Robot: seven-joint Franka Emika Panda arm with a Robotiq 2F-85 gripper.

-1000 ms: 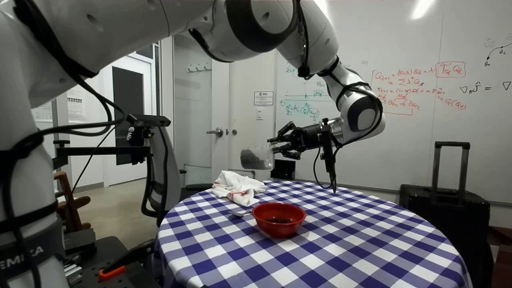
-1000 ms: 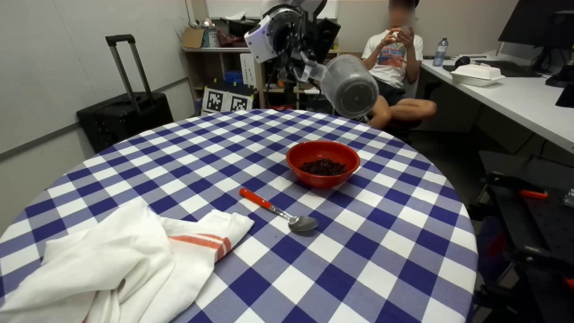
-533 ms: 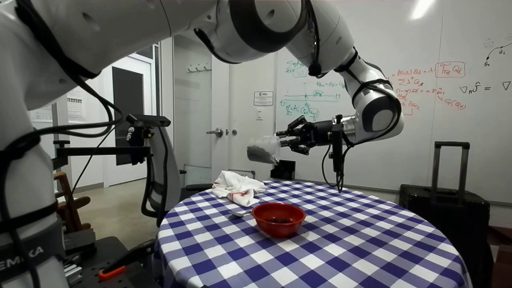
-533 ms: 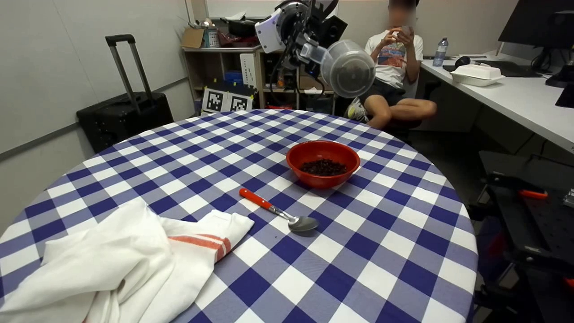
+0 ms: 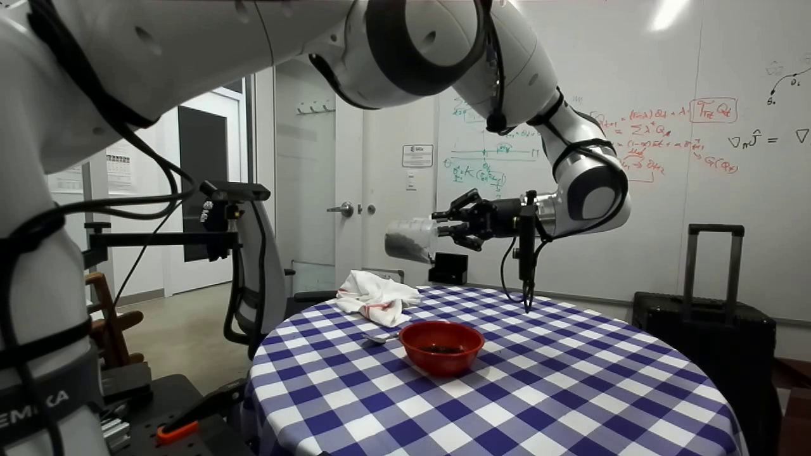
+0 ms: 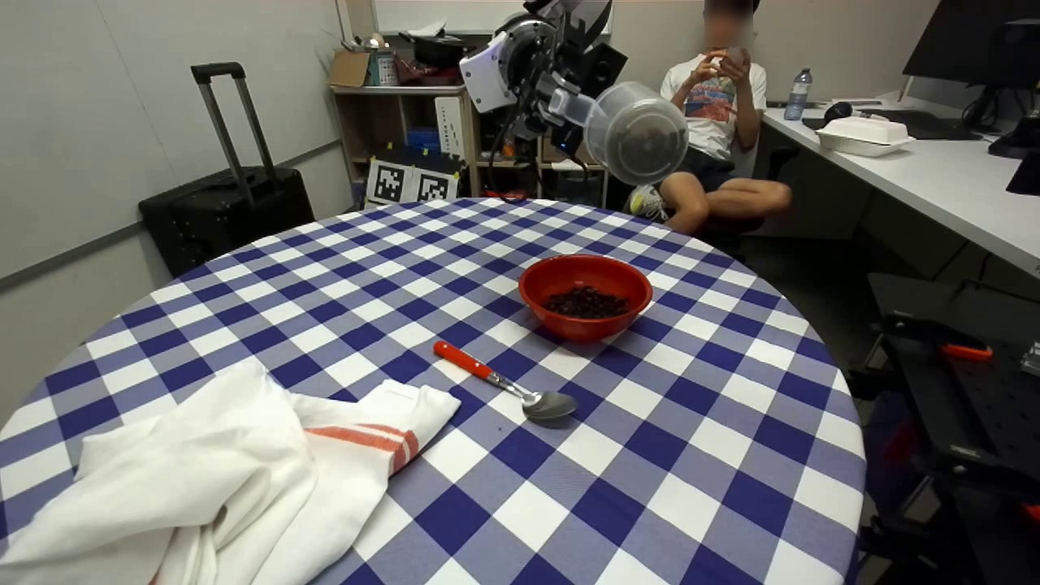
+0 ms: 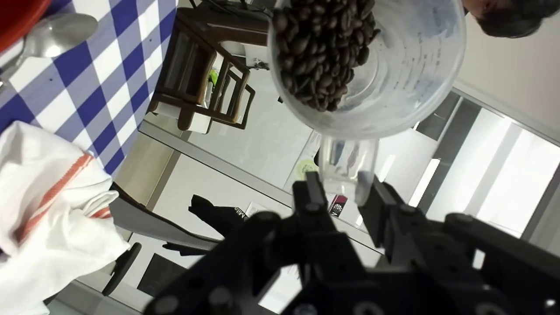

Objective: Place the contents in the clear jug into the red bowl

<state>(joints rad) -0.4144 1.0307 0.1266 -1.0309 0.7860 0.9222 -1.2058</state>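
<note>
Left to right in an exterior view, one white towel [image 6: 195, 463] and one spoon [image 6: 505, 383] lie on the checked tablecloth [image 6: 650, 455], and then comes my one pincer [image 7: 340, 190], clamped on a clear handle [image 6: 574, 106]. Next, one red bowl [image 6: 581, 327] stands upright on the tablecloth, with dark beans [image 6: 587, 303] in its bottom, too many for me to count. Farther right, aloft and apart from the red bowl, I hold one clear jug [image 6: 638, 134] by that handle, tipped nearly onto its side, coffee beans [image 7: 323, 57] heaped inside.
</note>
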